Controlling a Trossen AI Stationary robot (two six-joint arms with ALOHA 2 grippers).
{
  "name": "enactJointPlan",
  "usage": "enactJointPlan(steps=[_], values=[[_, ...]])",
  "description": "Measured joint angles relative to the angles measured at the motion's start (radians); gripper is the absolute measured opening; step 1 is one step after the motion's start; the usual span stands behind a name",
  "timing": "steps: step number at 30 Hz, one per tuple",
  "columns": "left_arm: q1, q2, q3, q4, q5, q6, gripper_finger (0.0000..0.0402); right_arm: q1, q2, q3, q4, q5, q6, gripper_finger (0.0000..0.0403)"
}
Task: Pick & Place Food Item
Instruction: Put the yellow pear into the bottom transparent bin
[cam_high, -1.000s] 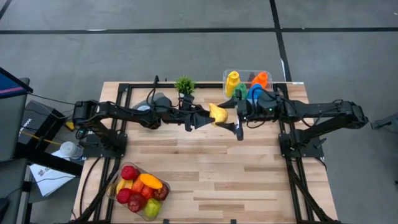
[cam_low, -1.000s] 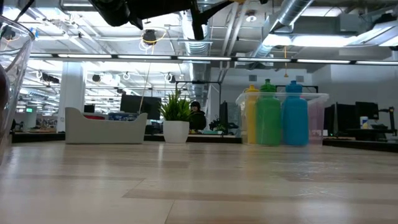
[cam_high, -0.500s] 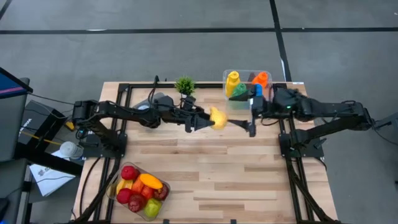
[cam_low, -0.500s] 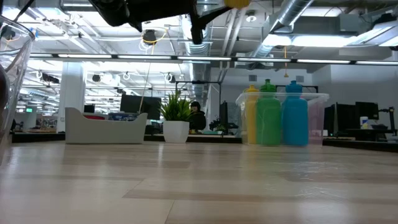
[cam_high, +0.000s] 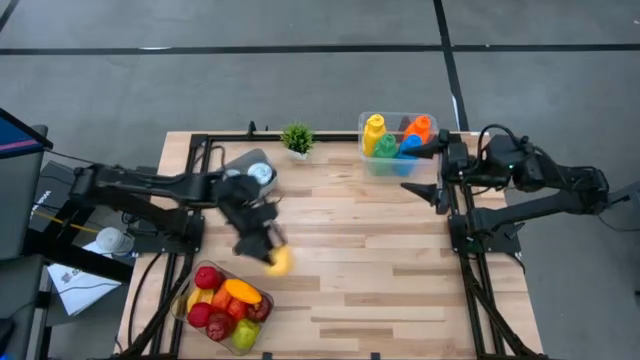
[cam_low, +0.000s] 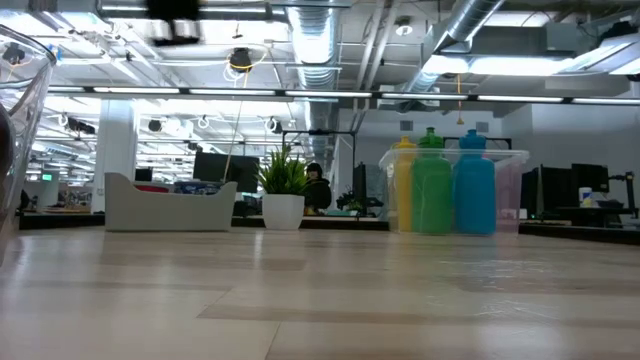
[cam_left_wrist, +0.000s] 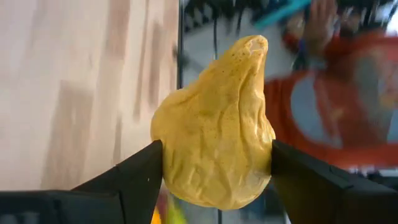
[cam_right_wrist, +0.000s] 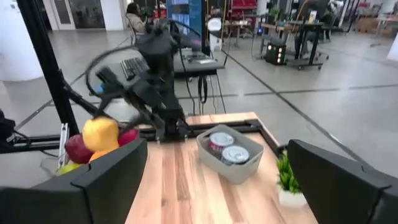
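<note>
A yellow pear-shaped fruit (cam_left_wrist: 214, 124) is held in my left gripper (cam_high: 275, 258), above the table's near-left part. It hangs just off the far right corner of a clear tub (cam_high: 190, 300) of red, orange and green fruit. The right wrist view shows the same yellow fruit (cam_right_wrist: 99, 134) above that tub. My right gripper (cam_high: 424, 170) stands open with nothing between its fingers, drawn back at the table's right edge beside the bottle bin. My left gripper pinches the fruit's wide body (cam_left_wrist: 171, 155) between its two fingers (cam_left_wrist: 134, 180), one on each side. The fingers slant down toward the table's near edge. The fruit is lifted clear of the table, its narrow end (cam_left_wrist: 252, 46) pointing away from the gripper.
A clear bin of coloured bottles (cam_high: 397, 140) stands at the far right. A small potted plant (cam_high: 297, 137) is at the far middle, and a grey tub with cans (cam_right_wrist: 227, 152) sits left of the plant. Black frame rails (cam_high: 455, 225) run along both sides.
My left gripper has swung with the yellow fruit from the table's far middle toward the near left, ending beside the fruit tub and tipping more downward. My right gripper has drawn away from the fruit toward the table's right edge.
</note>
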Motion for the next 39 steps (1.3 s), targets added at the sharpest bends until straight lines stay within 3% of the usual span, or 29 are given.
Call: enactJointPlan(steps=[8,12,18,23,31,39], values=[[-0.305,-0.158,0.0,-0.446,-0.202,0.012,0.0266,-0.001,0.019,0.0,-0.055,0.0,0.006,0.0379],[-0.451,-0.161,-0.002,-0.554,-0.312,0.015,0.0266,-0.008,0.033,-0.001,-0.086,0.0,0.006,0.0379],[-0.597,-0.091,-0.002,-0.626,-0.367,0.065,0.0266,-0.043,0.049,-0.001,-0.127,0.0,0.014,0.0379],[-0.64,-0.007,-0.002,-0.678,-0.368,0.066,0.0266,-0.066,0.052,-0.001,-0.135,-0.001,0.014,0.0379],[-0.625,0.069,-0.002,-0.608,-0.367,0.06,0.027,-0.09,0.053,-0.001,-0.138,-0.003,0.014,0.0379],[-0.624,0.069,-0.002,-0.609,-0.344,0.059,0.0312,-0.088,0.053,-0.001,-0.139,-0.004,0.014,0.0379]])
